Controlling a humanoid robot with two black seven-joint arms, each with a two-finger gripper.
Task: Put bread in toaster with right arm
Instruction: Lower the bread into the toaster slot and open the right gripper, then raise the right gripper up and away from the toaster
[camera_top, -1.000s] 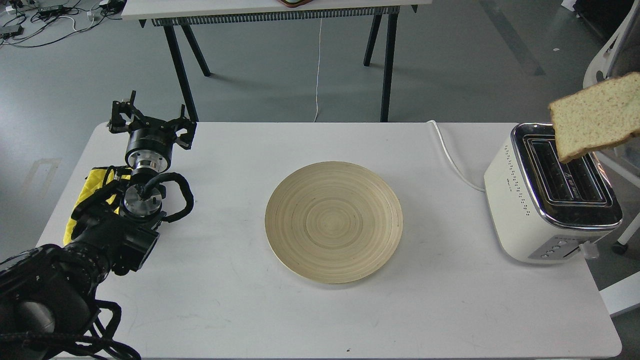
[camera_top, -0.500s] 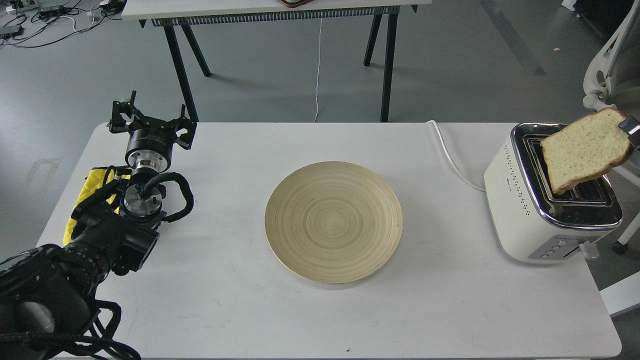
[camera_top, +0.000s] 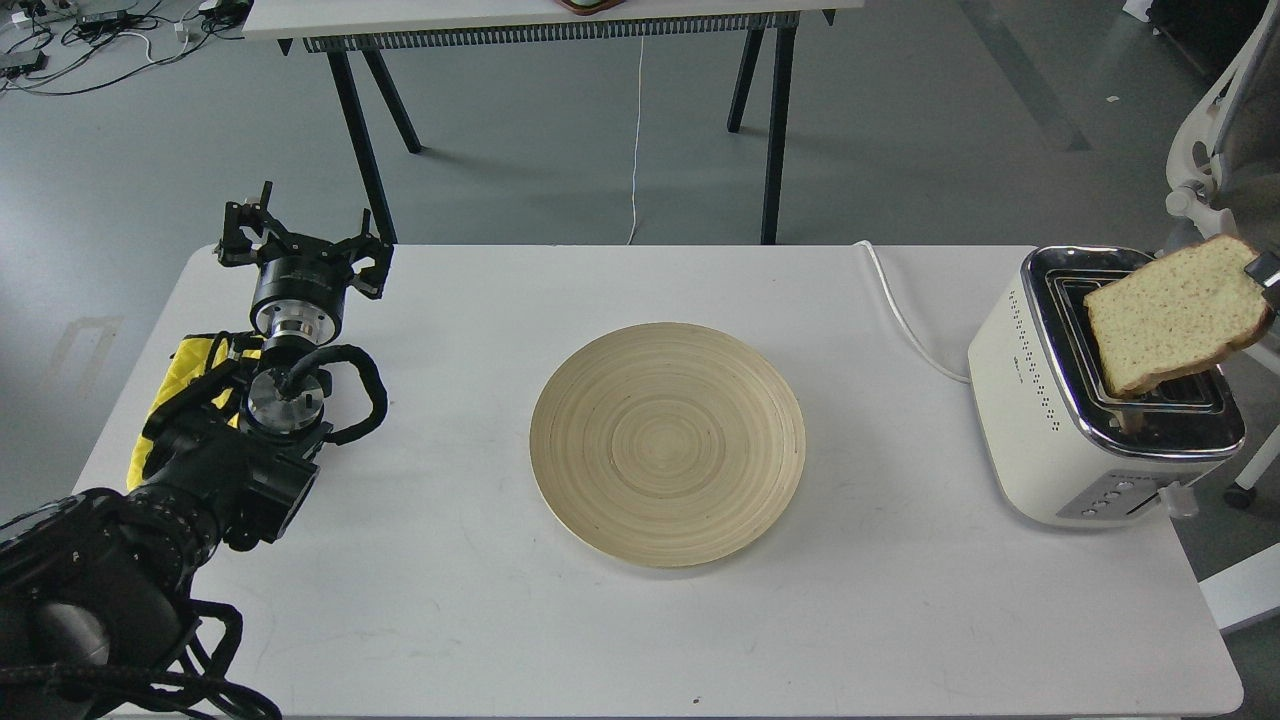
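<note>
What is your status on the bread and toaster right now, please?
Left gripper open, idle at table's far left. Right gripper barely in view at frame edge, on bread. Bread tilted over toaster slots, not yet in. Nothing blocking the slots.

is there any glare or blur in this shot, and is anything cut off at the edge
Head view: sharp throughout, lit softly and evenly with faint shadows; the toaster has a chrome top that mirrors its surroundings; the bread is crisp; the right gripper is mostly cropped at the right edge.
</note>
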